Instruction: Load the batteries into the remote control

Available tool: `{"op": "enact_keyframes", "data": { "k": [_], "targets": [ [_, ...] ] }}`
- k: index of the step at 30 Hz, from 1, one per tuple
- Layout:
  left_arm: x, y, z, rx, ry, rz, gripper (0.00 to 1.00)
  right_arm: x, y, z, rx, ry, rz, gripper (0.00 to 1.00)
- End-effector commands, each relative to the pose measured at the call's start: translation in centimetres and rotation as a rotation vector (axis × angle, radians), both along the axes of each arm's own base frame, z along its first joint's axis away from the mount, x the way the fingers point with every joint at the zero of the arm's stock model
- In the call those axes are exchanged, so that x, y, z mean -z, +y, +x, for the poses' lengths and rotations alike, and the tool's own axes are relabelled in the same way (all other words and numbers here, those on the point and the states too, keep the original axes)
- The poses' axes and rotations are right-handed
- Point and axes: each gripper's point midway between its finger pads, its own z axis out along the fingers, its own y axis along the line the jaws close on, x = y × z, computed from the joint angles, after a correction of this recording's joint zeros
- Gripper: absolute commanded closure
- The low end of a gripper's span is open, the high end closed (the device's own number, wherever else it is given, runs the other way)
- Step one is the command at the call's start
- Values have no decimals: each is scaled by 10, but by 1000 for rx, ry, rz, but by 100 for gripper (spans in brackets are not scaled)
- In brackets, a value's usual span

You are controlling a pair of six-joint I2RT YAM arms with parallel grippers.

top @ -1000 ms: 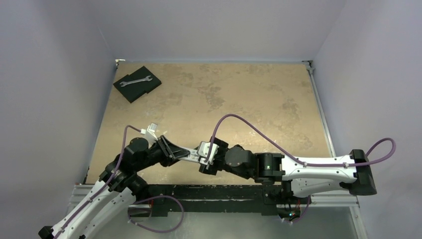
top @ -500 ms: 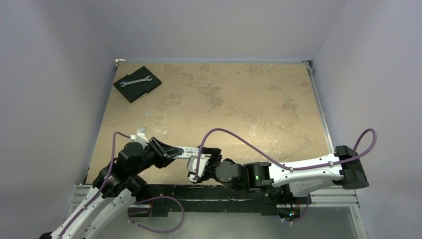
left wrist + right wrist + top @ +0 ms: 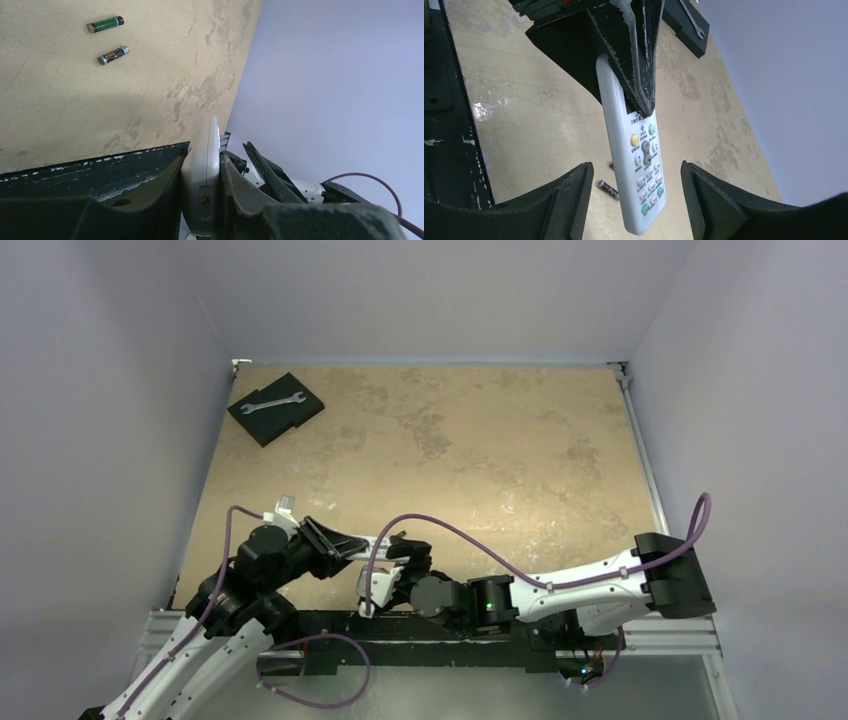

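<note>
Clamping the remote control (image 3: pixel 631 150) over the mottled tan table (image 3: pixel 480 430), the left claw (image 3: pixel 345 545) faces the empty, wide-spread right claw (image 3: pixel 635 170).

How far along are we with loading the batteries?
Done: the left tool is shut on the remote control, held above the table. In hand: the open right tool faces its button side. Left: both batteries lie on the table, unloaded.

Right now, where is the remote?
From the top, the remote control is pinched in the left gripper over the near table edge, left of centre, its button end between the open fingers of the right gripper.
</note>
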Motion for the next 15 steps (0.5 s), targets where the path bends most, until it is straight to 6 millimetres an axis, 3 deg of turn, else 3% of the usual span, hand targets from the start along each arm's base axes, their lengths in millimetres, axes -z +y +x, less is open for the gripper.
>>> {"op": "enact_keyframes", "data": {
  "k": [1, 15],
  "targets": [
    [-28, -5, 0, 19, -48, -70, 100, -11, 4, 6, 48, -37, 60, 27],
    [-34, -13, -6, 64, -36, -101, 100, -8, -1, 26, 210, -152, 48, 32]
  ]
}}
